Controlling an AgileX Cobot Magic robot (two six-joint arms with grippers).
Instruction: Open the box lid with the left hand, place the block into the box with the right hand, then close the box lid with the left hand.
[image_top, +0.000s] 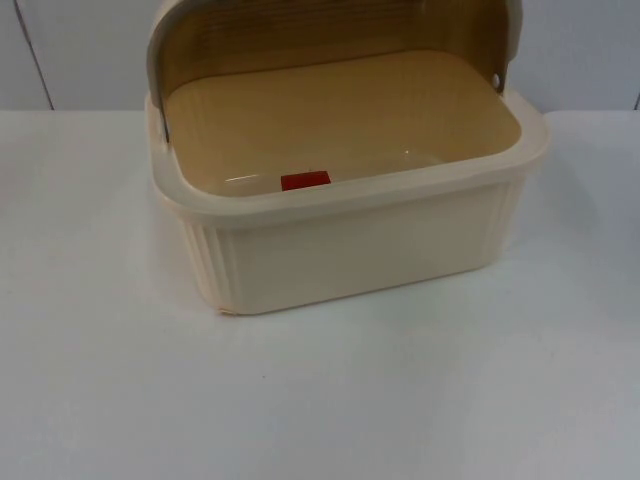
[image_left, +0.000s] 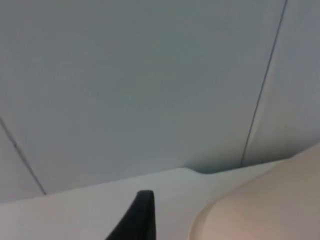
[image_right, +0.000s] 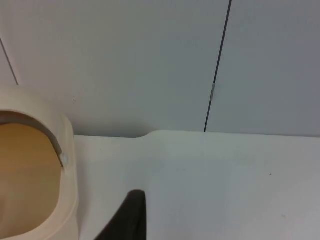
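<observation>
One block: the red block lies flat on the box floor, close against the front wall and slightly left of centre, its lower part hidden behind the front rim.
Box: the cream box sits toward the table's far edge, near the middle; smooth moulded plastic, rounded corners, fine vertical ribs at the front left corner, a broad rolled rim, a tan interior.
Lid: the lid stands raised behind the opening, a curved tinted shell in a cream frame, pivoting at a small side hinge.
Table: the white table is matte and plain, ending at the grey partition wall.
Left gripper: the left gripper waits just beside the box's rounded outer wall, facing the partition; whether its fingers are apart or together I cannot tell.
Right gripper: the right gripper hangs over bare table just beside the lid's hinge side; its finger spread I cannot tell either.
Step in hand: probably closing the lid; catch the frame's front edge, follow the hinge arc forward and down, and release gently so the slick light box does not slide.
</observation>
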